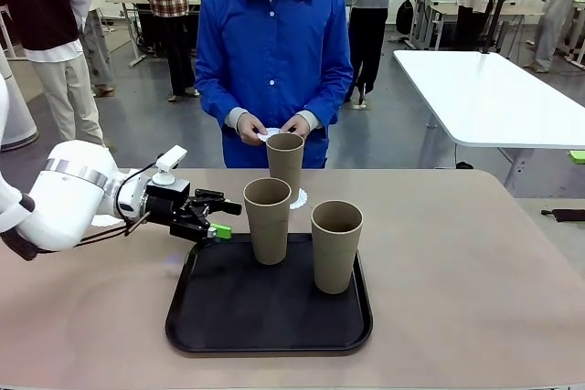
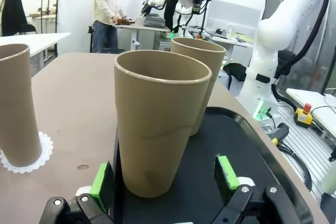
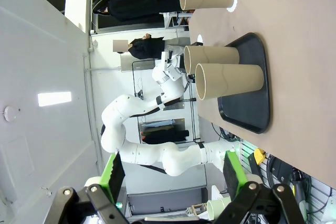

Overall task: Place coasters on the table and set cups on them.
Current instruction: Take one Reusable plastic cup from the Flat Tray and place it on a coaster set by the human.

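On the black tray's (image 1: 228, 317) left half, an upright tan cup (image 1: 267, 219) stands just ahead of the left gripper (image 1: 225, 220), whose jaws gape wide, level with its lower wall and not yet touching. The left arm is much the nearer. The right gripper (image 3: 173, 174), equally spread and empty, hangs well back. A second cup (image 1: 336, 244) shares the tray, and a third cup (image 1: 284, 160) tops a coaster (image 1: 299, 198) on the counter (image 1: 475, 262).

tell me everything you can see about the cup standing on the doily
The cup is tall, tapered, plain khaki and paper-like, with no handle and an open top. It stands upright on a white scalloped coaster on the tan table, just beyond the far edge of the black tray, in front of the person. Nothing but the coaster seems to touch it.
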Available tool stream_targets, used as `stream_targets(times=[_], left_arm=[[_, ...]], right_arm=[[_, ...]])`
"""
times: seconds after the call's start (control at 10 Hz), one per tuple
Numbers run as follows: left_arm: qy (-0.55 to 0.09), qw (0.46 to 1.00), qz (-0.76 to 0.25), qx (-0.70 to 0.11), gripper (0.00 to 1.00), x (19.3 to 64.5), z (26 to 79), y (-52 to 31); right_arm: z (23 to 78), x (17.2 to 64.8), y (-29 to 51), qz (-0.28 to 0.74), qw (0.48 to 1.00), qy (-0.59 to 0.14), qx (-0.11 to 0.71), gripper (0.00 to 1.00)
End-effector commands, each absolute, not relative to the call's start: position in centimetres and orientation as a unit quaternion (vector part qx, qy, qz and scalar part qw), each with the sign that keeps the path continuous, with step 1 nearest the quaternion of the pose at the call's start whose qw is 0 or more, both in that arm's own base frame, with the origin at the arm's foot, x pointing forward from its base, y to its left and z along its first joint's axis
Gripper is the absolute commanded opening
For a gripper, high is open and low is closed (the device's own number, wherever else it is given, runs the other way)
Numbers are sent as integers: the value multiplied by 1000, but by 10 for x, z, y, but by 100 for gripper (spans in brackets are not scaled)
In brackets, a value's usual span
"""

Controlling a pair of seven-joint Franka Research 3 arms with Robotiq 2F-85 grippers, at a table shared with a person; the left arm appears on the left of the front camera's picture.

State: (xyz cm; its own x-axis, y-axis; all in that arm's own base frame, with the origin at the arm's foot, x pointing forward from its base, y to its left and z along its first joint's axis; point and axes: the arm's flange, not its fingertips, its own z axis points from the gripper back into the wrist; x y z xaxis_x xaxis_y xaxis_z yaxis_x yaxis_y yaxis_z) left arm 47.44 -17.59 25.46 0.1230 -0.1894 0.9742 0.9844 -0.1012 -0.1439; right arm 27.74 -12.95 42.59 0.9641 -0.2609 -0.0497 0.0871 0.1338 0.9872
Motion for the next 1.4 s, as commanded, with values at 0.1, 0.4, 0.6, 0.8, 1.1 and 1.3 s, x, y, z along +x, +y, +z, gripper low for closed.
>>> stream_targets(times=[0.1,0.4,0.6,0.8,1.1,1.3], left_arm=[[-399,513,-552,-522,100,484,241,-180],[-406,505,-552,-525,100,491,228,-189],[-406,502,-547,-533,100,495,221,-198],[-403,497,-549,-538,100,496,219,-207],[-397,491,-554,-543,100,495,217,-219],[-397,483,-555,-548,100,494,216,-226]], right_arm=[[428,277,-129,-115,748,-70,650,100],[428,277,-129,-115,748,-70,650,100],[428,277,-129,-115,748,-70,650,100],[428,277,-129,-115,748,-70,650,100],[428,277,-129,-115,748,-70,650,100],[428,277,-129,-115,748,-70,650,100]])
